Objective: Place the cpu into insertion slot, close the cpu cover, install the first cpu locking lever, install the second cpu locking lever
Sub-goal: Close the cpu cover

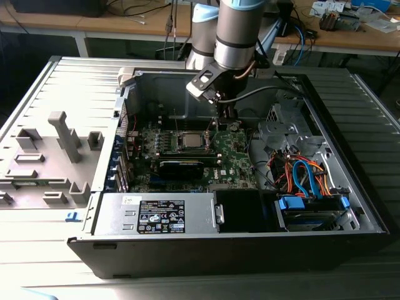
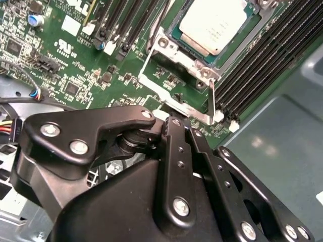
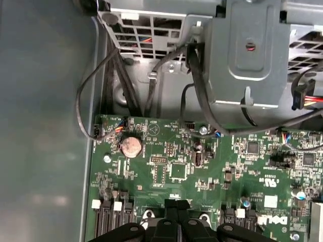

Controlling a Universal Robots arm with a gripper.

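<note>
The cpu (image 2: 214,22) lies flat in the insertion slot (image 2: 187,48), silvery top up; in the exterior view the cpu (image 1: 187,141) shows at the middle of the green board. The cpu cover (image 2: 210,101) is swung open, a thin silver frame with board visible through its window, tilted toward my gripper. My gripper (image 2: 169,121) hangs just off the socket on the exterior view's right (image 1: 223,122), fingers together, tips at the cover's free edge. In the first wrist view the gripper (image 3: 177,205) shows its tips pressed together above the board. Two thin metal levers (image 1: 177,128) stand up beside the socket.
A grey power supply box (image 1: 156,215) fills the case's front. A drive cage with orange and blue cables (image 1: 306,178) sits at the exterior view's right. Black memory slots (image 2: 262,55) flank the socket. A coin battery (image 3: 130,146) and loose black cables (image 3: 202,101) lie nearby.
</note>
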